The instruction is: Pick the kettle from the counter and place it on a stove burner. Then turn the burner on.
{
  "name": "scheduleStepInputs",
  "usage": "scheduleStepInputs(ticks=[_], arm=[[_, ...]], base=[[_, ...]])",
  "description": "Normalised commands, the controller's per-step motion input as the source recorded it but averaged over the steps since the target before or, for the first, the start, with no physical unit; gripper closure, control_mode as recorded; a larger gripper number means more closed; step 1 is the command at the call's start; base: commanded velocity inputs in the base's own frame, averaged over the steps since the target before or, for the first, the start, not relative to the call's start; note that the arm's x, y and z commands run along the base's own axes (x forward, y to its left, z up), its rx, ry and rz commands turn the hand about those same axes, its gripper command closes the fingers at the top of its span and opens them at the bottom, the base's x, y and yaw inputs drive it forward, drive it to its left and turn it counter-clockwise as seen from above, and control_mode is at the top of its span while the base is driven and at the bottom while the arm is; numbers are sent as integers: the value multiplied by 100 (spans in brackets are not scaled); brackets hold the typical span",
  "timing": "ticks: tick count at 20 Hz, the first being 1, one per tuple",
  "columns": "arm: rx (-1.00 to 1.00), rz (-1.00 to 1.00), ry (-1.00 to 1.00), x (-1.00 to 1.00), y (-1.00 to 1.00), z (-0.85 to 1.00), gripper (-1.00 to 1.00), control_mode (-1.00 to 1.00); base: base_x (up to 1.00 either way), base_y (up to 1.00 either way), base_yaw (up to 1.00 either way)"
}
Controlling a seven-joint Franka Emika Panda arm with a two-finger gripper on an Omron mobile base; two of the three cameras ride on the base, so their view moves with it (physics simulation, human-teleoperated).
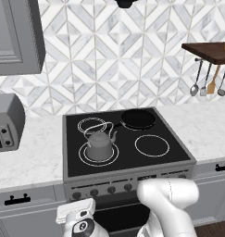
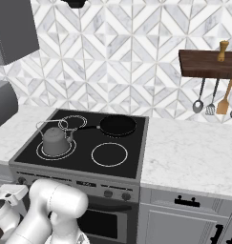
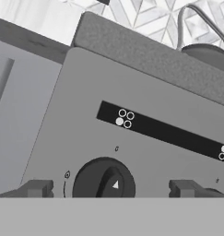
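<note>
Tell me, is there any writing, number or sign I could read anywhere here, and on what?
No words or numbers are readable.
Black strip on the stove's control panel: clusters of small white circles, one filled, no letters.
Black knob: a small white triangle pointer.
Tiny marks beside the knob: too small to read.

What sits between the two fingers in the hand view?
A black stove knob with a white pointer sits between the open fingers, on the stove's grey front panel.

black glass cooktop point(image 1: 178, 155), kettle point(image 1: 99, 146) on stove burner point(image 1: 84, 159), frying pan point(image 1: 138, 119)
</note>
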Motion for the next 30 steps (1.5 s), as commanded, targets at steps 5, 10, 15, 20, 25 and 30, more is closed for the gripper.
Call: scheduleStepInputs(ticks=[5, 10, 15, 20, 25, 30], arm=[[0, 0, 0, 1, 0, 0, -100, -100], [0, 0, 0, 0, 0, 0, 100, -100], [0, 0, 0, 13, 0, 0, 100, -100], [-1, -1, 0, 40, 0, 0, 100, -100], [-20, 0, 16, 46, 20, -17, 100, -100], [-29, 0, 23, 42, 27, -29, 100, -100]], base=[[0, 0, 0], [0, 0, 0], [0, 0, 0], [0, 0, 0], [0, 0, 0], [0, 0, 0]])
